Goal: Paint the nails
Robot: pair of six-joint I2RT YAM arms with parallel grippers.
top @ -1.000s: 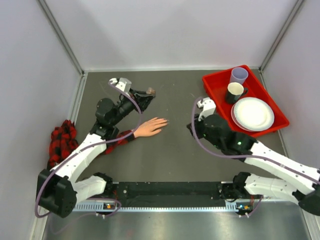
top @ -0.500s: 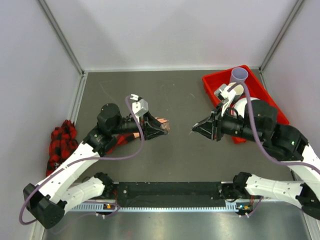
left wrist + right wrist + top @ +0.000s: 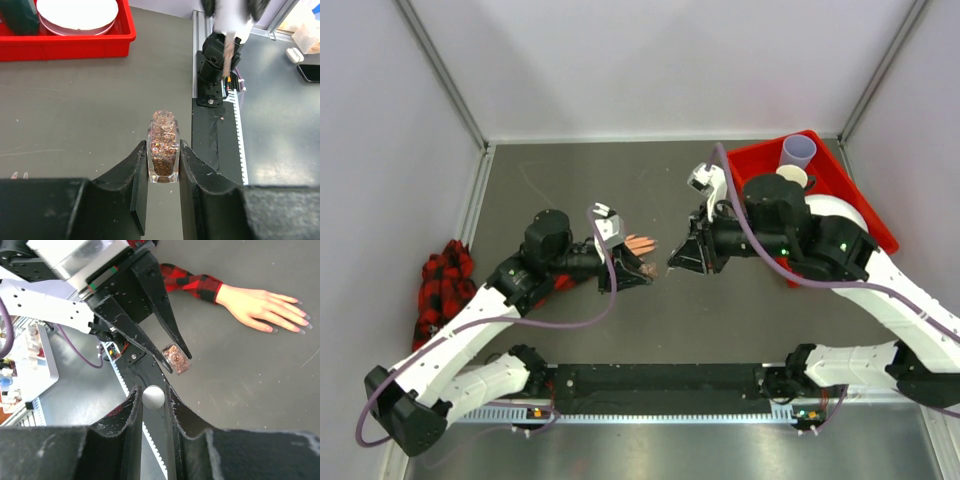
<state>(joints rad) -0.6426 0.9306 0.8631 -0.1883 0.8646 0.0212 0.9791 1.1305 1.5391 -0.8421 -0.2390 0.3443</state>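
Note:
The peach mannequin hand point(image 3: 255, 305) lies flat on the grey table, its plaid sleeve point(image 3: 190, 280) behind it. Its tiny nails point(image 3: 299, 330) show at the fingertips. In the top view only the fingers point(image 3: 642, 242) show past my left gripper point(image 3: 632, 272). That gripper point(image 3: 163, 167) is shut on a small clear bottle of coppery glitter polish point(image 3: 163, 147), held upright with its neck uncapped. My right gripper point(image 3: 153, 400) is shut on a small white round cap point(image 3: 153, 396), right beside the bottle point(image 3: 176, 358). It also shows in the top view point(image 3: 680, 260).
A red tray point(image 3: 752, 172) at the back right holds a purple cup point(image 3: 798, 150), a dark cup point(image 3: 788, 177) and a white plate point(image 3: 845, 212), partly under my right arm. A heap of plaid cloth point(image 3: 445, 280) lies at the left wall.
My right gripper has swung left from the tray side to the bottle. My left gripper came down from further back to the mannequin's fingertips and has since held almost still.

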